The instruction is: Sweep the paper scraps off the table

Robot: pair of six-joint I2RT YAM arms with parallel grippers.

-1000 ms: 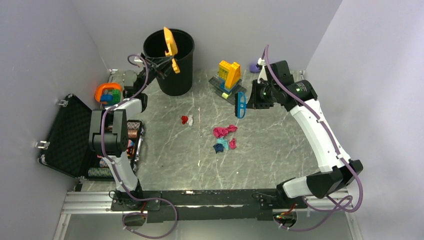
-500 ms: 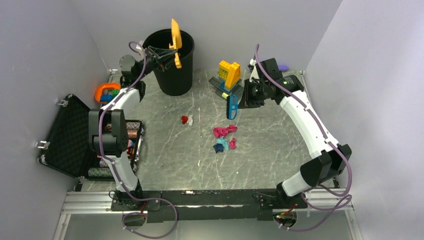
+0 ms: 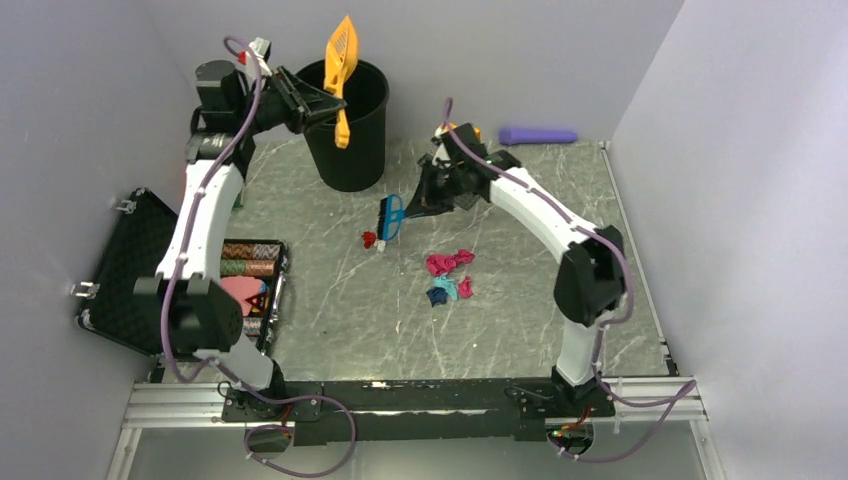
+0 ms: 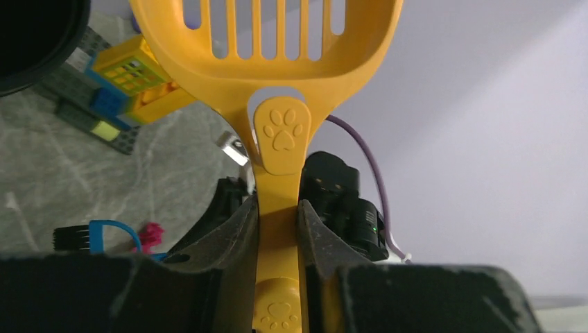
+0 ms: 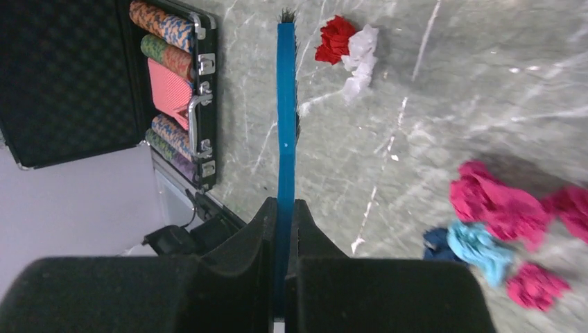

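Between the fingers of the right gripper (image 5: 284,208), which are pressed together on it, stands the thin handle of the blue brush (image 5: 285,104), seen edge-on. Beside the far end of the brush, close to the bristles, lie a red and a white paper scrap (image 5: 347,45). A second ago this brush was held near the toy brick build (image 4: 128,76); now the arm has moved it closer to the red and white scraps. The pink, teal and dark blue scraps (image 5: 499,222) now lie near the gripper, off to its side. I judge the two small scraps are the next thing to sweep.

The left gripper (image 4: 277,215) pinches the handle of the yellow scoop (image 4: 277,69). It has risen and pulled back, so the scoop now stands above the black bin (image 3: 350,150), well apart from all the scraps.

Whether the bristles touch the table I cannot tell. The scoop's top is cut off in the left wrist view, and whether anything lies in it is not visible. From above, the right arm now covers most of the brick build.
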